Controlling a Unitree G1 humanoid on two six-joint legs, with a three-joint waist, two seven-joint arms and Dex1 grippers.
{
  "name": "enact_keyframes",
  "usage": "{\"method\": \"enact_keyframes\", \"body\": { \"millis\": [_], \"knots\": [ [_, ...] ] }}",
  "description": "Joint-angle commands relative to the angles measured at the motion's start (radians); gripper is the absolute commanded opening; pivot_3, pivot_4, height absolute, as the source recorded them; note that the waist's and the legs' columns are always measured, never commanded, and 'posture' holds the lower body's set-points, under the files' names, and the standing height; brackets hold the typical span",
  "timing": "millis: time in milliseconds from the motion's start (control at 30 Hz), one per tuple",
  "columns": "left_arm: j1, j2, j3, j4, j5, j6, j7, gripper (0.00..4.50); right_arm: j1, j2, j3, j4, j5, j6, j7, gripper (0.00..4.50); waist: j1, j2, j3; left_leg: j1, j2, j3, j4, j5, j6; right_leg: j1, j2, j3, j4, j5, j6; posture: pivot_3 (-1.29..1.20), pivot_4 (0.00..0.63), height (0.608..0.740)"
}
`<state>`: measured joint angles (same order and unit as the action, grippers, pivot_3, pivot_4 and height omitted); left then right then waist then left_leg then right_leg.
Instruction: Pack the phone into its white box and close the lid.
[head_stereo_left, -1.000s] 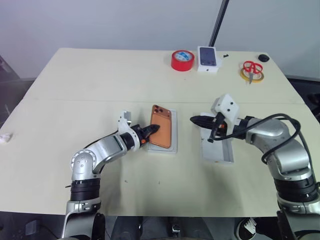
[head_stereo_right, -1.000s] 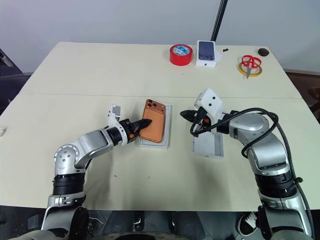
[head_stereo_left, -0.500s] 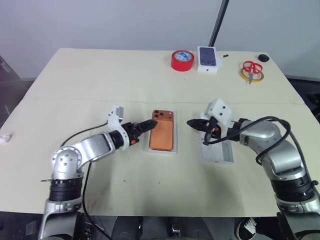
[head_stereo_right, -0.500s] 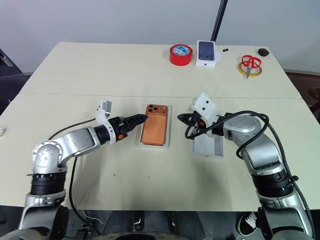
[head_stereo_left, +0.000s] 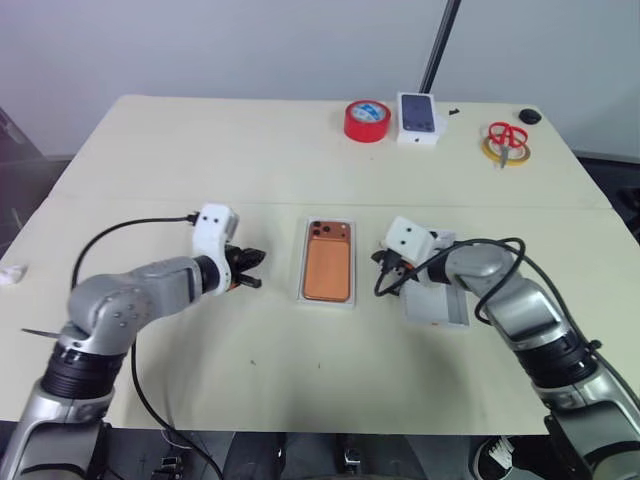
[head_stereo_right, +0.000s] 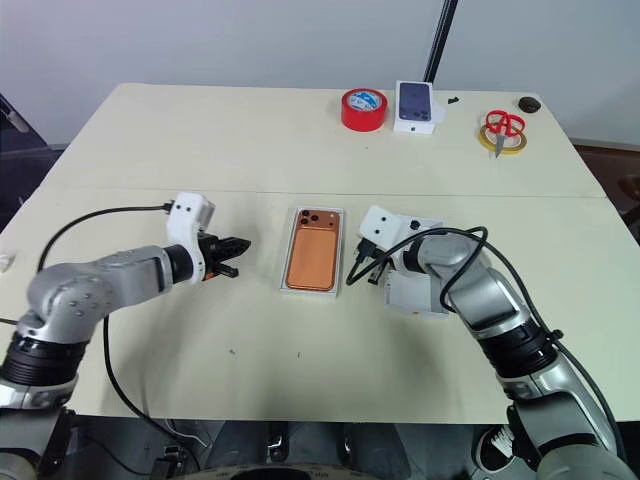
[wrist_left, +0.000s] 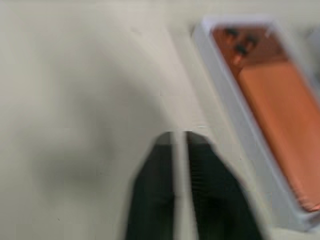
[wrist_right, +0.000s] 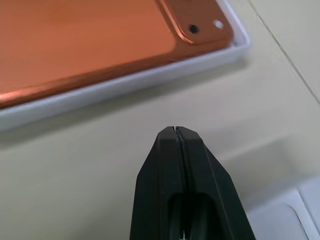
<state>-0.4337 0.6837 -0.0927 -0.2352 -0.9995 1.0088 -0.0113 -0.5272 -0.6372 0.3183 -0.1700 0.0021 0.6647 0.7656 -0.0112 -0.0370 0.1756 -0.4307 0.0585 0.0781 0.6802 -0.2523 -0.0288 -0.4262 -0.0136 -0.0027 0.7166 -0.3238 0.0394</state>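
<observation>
Both arms reached in low over the bench (head_stereo_left: 150, 390) from the near edge, bent at the elbow, each pointing inward toward the middle. The left claw (head_stereo_left: 252, 271) hung just above the bench surface, well left of the white box (head_stereo_left: 303, 262), its black fingers (wrist_left: 159, 192) drawn together with only a thin sliver between them and nothing in them. The right claw (head_stereo_right: 357, 268) sat just beside the box's right wall — its two fingers (wrist_right: 172, 165) pressed flat against each other, empty, tips aimed at the box edge but apart from it.

Between them lay one phone (head_stereo_left: 328, 263), copper-orange, back up, lying flat in the one white box, with its lens cluster at the far end. One lid (head_stereo_left: 440, 305) lay open side up on the bench to the right of the box, partly under the right forearm; whether the arm touched it could not be made out.

Along the far edge stood one red tape roll (head_stereo_left: 365, 120), one white box with a dark phone picture (head_stereo_left: 418, 118), one pair of red-handled scissors (head_stereo_left: 505, 138) lying on what looked like a yellow ring, and one small black knob (head_stereo_left: 528, 116) — all well apart from the arms.
</observation>
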Motion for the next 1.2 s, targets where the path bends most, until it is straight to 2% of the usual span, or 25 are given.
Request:
{"method": "enact_keyframes", "body": {
  "millis": [33,233,400,700,867,1200],
  "knots": [
    [-0.047,-0.027,-0.086,0.025,0.155,-0.037,-0.089,0.08,-0.05,0.038,0.036,-0.003,-0.039,0.001,-0.019,0.0,-0.001,0.0,0.0,0.0,0.0,0.0,0.0,0.0,0.0,0.0,0.0,0.0,0.0,0.0,0.0,0.0,0.15,0.69],
    [-0.125,-0.122,-0.202,0.108,0.324,-0.043,-0.214,0.08,-0.091,0.089,0.12,0.024,-0.1,0.013,-0.021,0.0,0.0,0.0,0.0,0.0,0.0,0.0,0.0,0.0,0.0,0.0,0.0,0.0,0.0,0.0,0.0,0.0,0.15,0.69],
    [-0.181,-0.219,-0.239,0.139,0.372,-0.018,-0.318,0.08,-0.084,0.069,0.121,0.013,-0.12,0.008,0.0,0.0,0.002,0.0,0.0,-0.001,0.0,0.0,0.001,0.0,0.0,0.0,0.0,0.0,0.0,0.0,0.0,0.0,0.15,0.69],
    [-0.251,-0.402,-0.291,0.19,0.441,0.032,-0.431,0.08,0.034,-0.092,0.028,-0.153,-0.079,0.049,0.1,0.0,0.026,0.0,0.0,-0.003,-0.006,-0.002,0.001,-0.001,0.001,0.0,-0.005,-0.001,0.0,-0.002,0.004,0.0,0.15,0.69],
    [-0.261,-0.521,-0.345,0.216,0.483,0.046,-0.458,0.08,0.181,-0.217,-0.063,-0.296,-0.05,0.101,0.147,0.0,0.028,0.001,-0.001,-0.004,-0.01,-0.002,0.002,-0.002,0.003,0.0,-0.01,-0.001,0.0,-0.004,0.007,0.0,0.15,0.69],
    [-0.24,-0.653,-0.385,0.249,0.533,0.079,-0.515,0.08,0.383,-0.317,-0.211,-0.431,-0.02,0.201,0.139,0.0,0.027,0.002,-0.001,-0.004,-0.012,-0.002,0.003,-0.002,0.005,0.002,-0.012,-0.002,0.0,-0.005,0.01,0.0,0.15,0.69]
  ]
}}
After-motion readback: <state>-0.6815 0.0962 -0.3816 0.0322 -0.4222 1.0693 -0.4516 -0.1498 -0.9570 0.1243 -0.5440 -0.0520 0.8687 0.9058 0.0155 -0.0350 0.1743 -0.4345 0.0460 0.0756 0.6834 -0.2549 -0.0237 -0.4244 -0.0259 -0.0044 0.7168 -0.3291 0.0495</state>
